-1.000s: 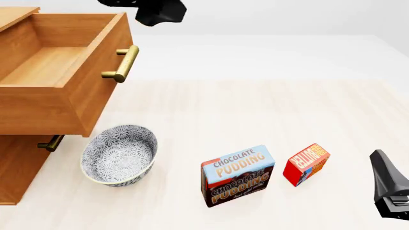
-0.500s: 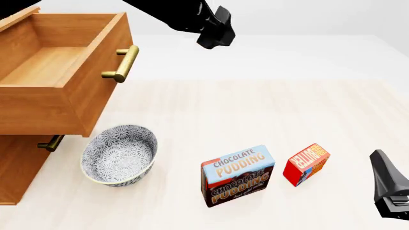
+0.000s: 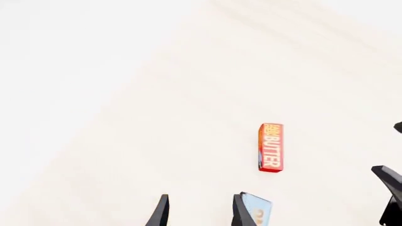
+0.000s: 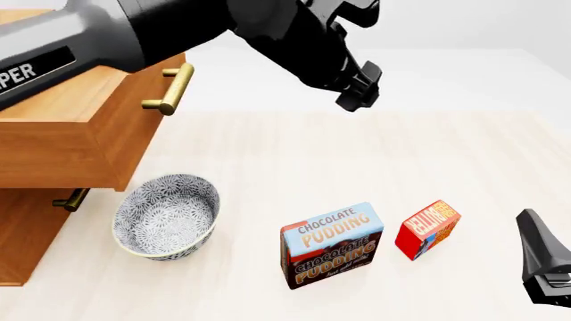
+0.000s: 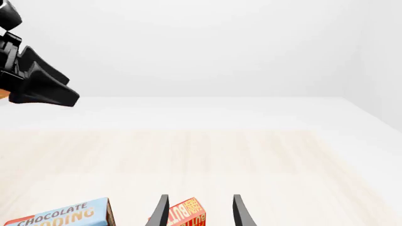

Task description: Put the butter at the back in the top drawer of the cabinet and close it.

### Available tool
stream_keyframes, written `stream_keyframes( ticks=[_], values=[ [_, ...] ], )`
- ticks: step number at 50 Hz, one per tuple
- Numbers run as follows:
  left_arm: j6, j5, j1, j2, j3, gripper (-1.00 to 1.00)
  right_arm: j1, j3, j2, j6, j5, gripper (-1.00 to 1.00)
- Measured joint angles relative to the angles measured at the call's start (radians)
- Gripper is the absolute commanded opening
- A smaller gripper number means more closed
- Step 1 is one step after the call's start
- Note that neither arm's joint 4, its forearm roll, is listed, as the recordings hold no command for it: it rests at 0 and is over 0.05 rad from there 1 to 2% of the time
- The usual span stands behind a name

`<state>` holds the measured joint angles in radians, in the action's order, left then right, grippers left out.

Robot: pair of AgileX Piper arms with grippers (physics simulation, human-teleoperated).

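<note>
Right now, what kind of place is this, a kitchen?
Kitchen-like perhaps, but really a simulated tabletop: a wooden cabinet, a patterned bowl, a pudding box and butter on a pale table, nothing else around.

A bare simulated test space rather than a lived-in room: a pale wood-grain table (image 4: 357,154) under blank white walls, with a light brown wooden cabinet (image 4: 63,140), a blue-patterned ceramic bowl (image 4: 166,215) and a blue-and-brown pudding box (image 4: 332,245), kitchen-like props.
</note>
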<state>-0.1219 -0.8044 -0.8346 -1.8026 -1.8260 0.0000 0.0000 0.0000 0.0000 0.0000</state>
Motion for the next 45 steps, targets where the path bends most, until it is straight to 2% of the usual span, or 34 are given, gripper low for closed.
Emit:
stream_keyframes(
  ticks=[19,45],
  values=[
    [0.048,0.023,-0.058,-0.100,-0.014,1.00,0.000,0.000,0.000,0.000,0.000,1.00],
    [0.099,0.011,-0.145,-0.246,-0.094,1.00,0.000,0.000,0.000,0.000,0.000,1.00]
  ],
)
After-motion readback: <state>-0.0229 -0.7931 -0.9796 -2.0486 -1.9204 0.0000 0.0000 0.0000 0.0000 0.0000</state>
